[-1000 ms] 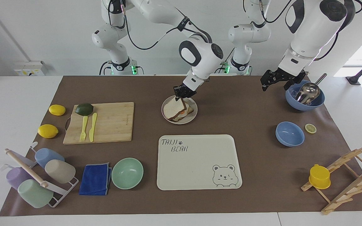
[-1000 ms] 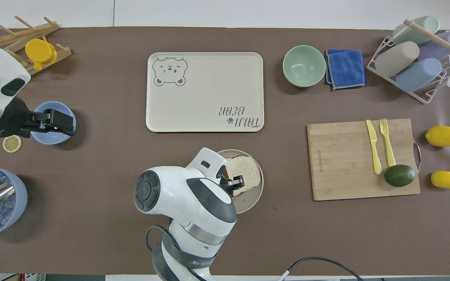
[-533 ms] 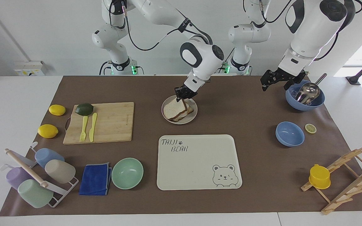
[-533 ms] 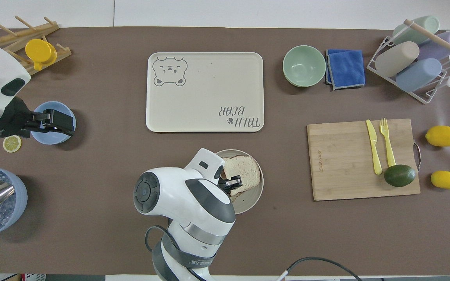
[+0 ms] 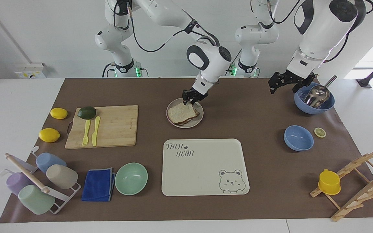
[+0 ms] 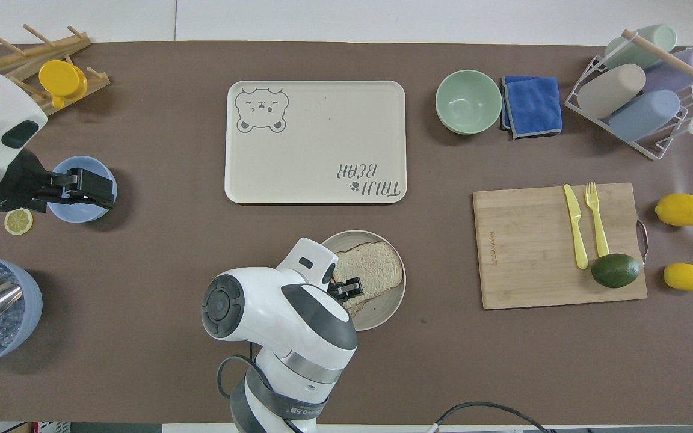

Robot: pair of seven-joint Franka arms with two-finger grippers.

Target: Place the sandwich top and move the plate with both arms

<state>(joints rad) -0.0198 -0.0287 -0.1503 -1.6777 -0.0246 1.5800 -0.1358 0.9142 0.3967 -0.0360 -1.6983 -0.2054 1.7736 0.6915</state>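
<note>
The sandwich top (image 5: 181, 112) (image 6: 376, 270), a pale speckled slice with a brown crust, lies flat on the lower slices on the light-grey plate (image 5: 200, 121) (image 6: 384, 308). My right gripper (image 5: 191, 98) (image 6: 346, 288) hangs just over the slice's edge that is nearest to the robots. Its fingers are slightly apart and hold nothing. The filling under the slice is hidden. My left gripper (image 5: 287, 85) (image 6: 89, 186) waits open and empty high in the air near the small blue bowl.
The cream bear tray (image 5: 206, 168) lies farther from the robots than the plate. A cutting board (image 5: 108, 126) with an avocado, fork and knife lies toward the right arm's end. A small blue bowl (image 5: 298, 138) and a lemon slice (image 5: 320, 132) sit toward the left arm's end.
The slice, held tilted over the plate a second ago, now lies flat on the sandwich. The right gripper's fingers have parted and let it go. The left arm has not moved.
</note>
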